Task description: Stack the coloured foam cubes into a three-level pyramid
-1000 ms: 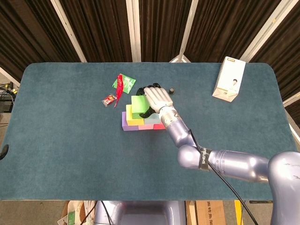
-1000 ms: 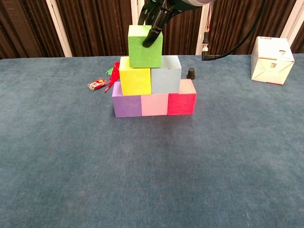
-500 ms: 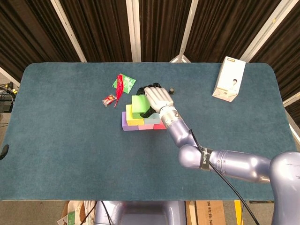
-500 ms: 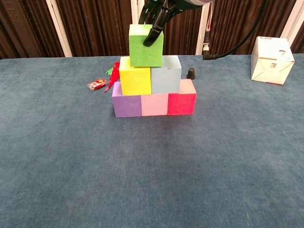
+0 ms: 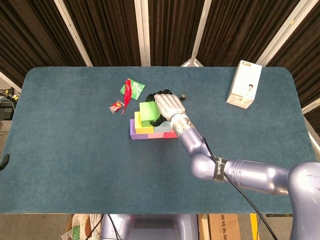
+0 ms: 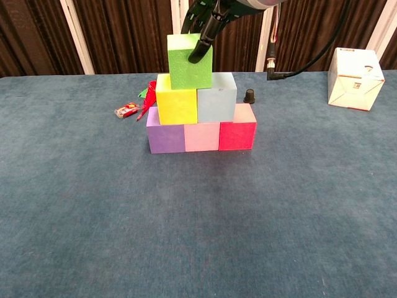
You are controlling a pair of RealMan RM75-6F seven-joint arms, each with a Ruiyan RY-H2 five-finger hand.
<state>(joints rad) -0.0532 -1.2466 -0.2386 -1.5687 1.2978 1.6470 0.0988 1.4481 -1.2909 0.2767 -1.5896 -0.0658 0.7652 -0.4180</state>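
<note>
While the right hand (image 6: 208, 25) pinches the green cube (image 6: 190, 61) atop the yellow cube (image 6: 176, 107) and grey-blue cube (image 6: 216, 104) — at 12 o'clock of the stack — the foam looks light, squashy, best gripped on opposite faces.

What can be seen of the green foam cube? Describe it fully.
The green foam cube is bright lime with a matte, slightly grainy foam surface and soft edges. It sits upright on the top level of the pyramid, resting across the yellow cube and the pale blue cube. The right hand reaches over it from above, with dark fingertips on its upper front face.
</note>
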